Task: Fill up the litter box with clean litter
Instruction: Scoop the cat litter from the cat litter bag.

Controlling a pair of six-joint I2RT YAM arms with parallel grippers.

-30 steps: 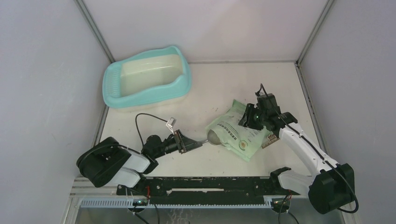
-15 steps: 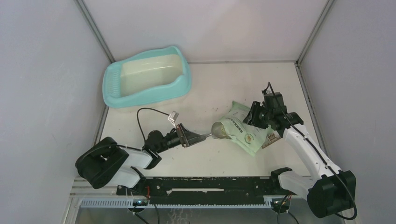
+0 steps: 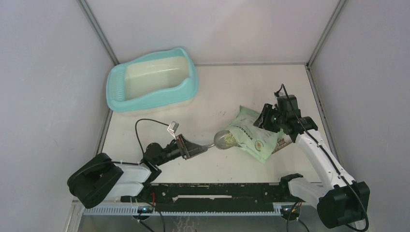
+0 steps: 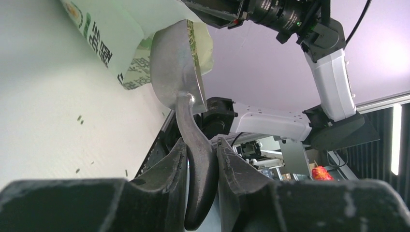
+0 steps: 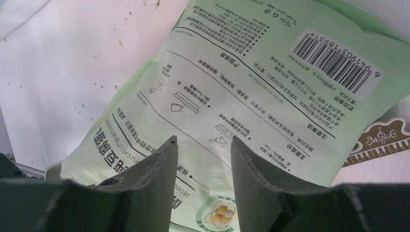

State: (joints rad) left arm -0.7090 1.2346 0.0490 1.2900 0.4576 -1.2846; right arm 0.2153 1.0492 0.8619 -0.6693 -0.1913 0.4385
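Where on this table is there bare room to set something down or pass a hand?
Widest bare patch: the table behind the bag, between the litter box and the right wall. A narrower strip lies between the bag and the near edge. Crowded: the middle, where the left gripper holds the scoop at the bag's mouth.

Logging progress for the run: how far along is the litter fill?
Done: the left gripper has its fingers shut on the scoop handle, and the bowl holds litter at the bag mouth. In hand: that loaded scoop; the right gripper sits at the bag, grip unclear. Left: carry and tip into the litter box, which shows no granules; likely several scoops.
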